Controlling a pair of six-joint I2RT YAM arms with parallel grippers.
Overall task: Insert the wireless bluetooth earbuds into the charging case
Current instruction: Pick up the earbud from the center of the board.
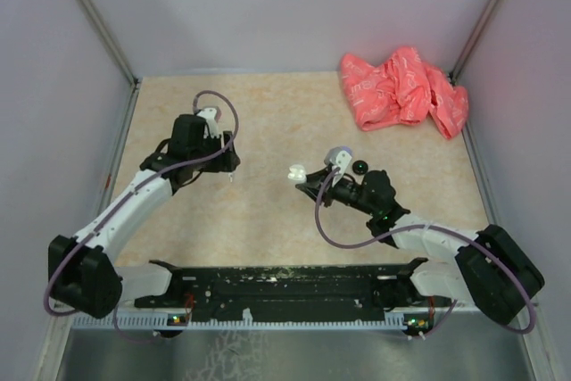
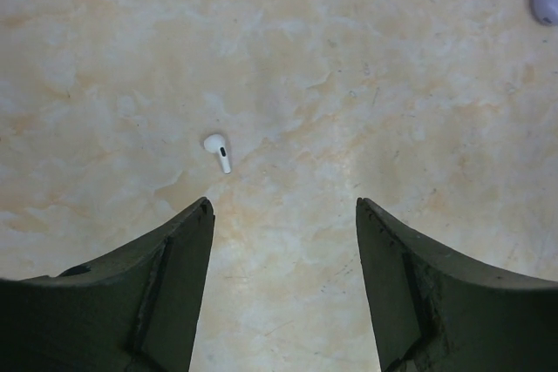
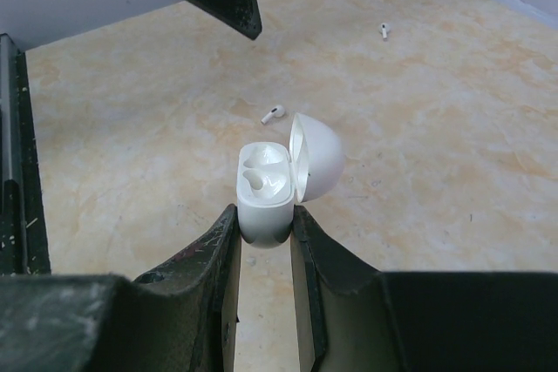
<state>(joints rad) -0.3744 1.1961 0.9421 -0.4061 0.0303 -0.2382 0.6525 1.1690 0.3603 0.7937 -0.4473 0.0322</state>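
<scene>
- Beige marbled table (image 1: 268,95) between pale walls, with a pink cloth (image 1: 403,88) crumpled at its far right corner.
- My right claw (image 3: 266,215) is clamped on the base of the white charging case (image 3: 264,182), holding it well off the surface near the middle with the lid tipped back. Both wells look bare to me.
- My left claw (image 2: 283,206) hangs over the left half of the surface, fingers apart, gripping nothing.
- 1 white earbud (image 2: 218,151) lies flat on the table just ahead of my left finger, off-centre to the gap.
- The other earbud (image 3: 384,30) lies well apart from it; I cannot tell which edge it is nearer.
- Step in hand, as I judge it: fetching the 1st bud, with 0 seated so far.
- Next I would need to sidestep until the bud sits centred in the gap, then descend and pinch gently. It is tiny and could skid. After that it has to be carried to the case with its stem matching a well.
</scene>
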